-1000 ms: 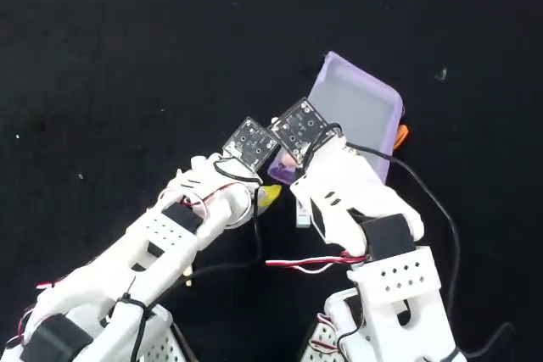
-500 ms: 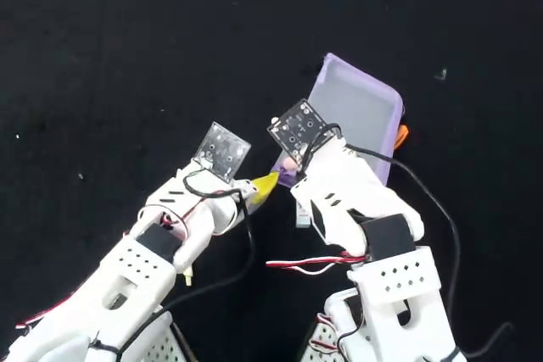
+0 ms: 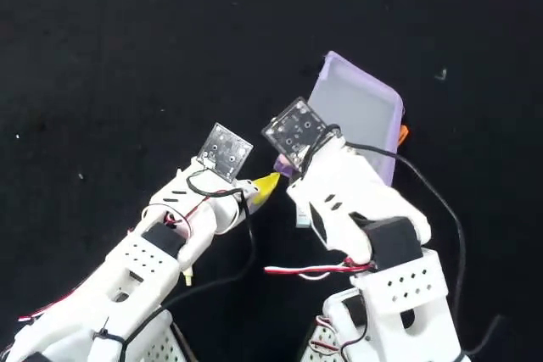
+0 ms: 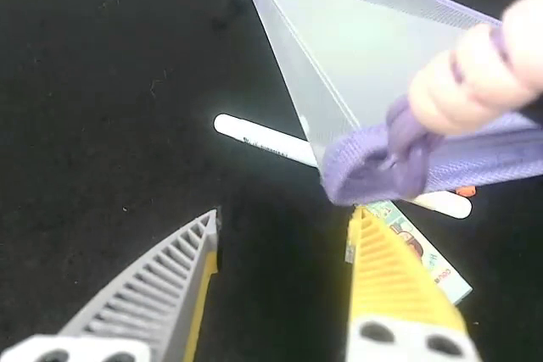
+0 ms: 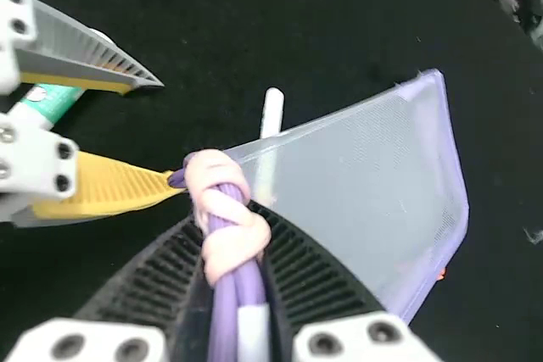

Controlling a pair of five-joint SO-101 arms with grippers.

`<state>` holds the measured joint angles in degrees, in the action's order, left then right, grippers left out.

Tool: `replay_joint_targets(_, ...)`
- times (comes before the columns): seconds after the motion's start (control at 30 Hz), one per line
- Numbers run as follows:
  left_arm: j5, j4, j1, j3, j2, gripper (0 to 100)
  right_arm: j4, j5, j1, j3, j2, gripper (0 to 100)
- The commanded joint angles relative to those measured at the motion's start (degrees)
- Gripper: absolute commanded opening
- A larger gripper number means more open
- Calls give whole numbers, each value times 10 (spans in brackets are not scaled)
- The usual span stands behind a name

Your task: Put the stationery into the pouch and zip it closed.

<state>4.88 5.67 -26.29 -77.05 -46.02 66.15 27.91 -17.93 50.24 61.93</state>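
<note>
– Two grippers at one corner. States?
– Right gripper (image 5: pixel 225 239) is clamped on the pouch's purple zip cord (image 5: pixel 227 311), with the pink charm (image 4: pixel 475 74) bunched at its tips. That end of the pouch (image 5: pixel 365 175) is lifted off the table (image 3: pixel 127 65). Left gripper (image 4: pixel 284 218) is spread wide and has nothing in it.
– Step, and how to do it well?
– My guess is the left goes for the pouch's corner by the zip cord. The right should hold the corner high and steady. The left should straddle the edge and close beside the cord, because the soft pouch will likely fold away if one finger nudges it first. I can't tell whether the mouth is unzipped, so check that before inserting.
– Pen relative to the jaws?
– It lies flat on the table, partly under the raised pouch. It is ahead of the left jaws, just past their tips, not between them.
– Anything else?
– A printed card (image 4: pixel 416 252) lies close beside the yellow finger (image 4: pixel 386 277). There's an orange bit (image 3: pixel 401 135) at the pouch's far edge, but I can't tell what it is.
</note>
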Motion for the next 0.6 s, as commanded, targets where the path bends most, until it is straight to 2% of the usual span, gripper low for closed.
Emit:
replay_joint_targets(0.0, -4, -11, 5, 16, 0, 245, 8, -3, -17, -36, 11, 11)
replay_joint_targets(0.2, -43, -12, 3, 16, 0, 250, 10, -3, -15, -36, 12, 11)
replay_joint_targets(0.57, -45, -49, 0, 16, 4, 246, 21, -2, -18, -37, 13, 11)
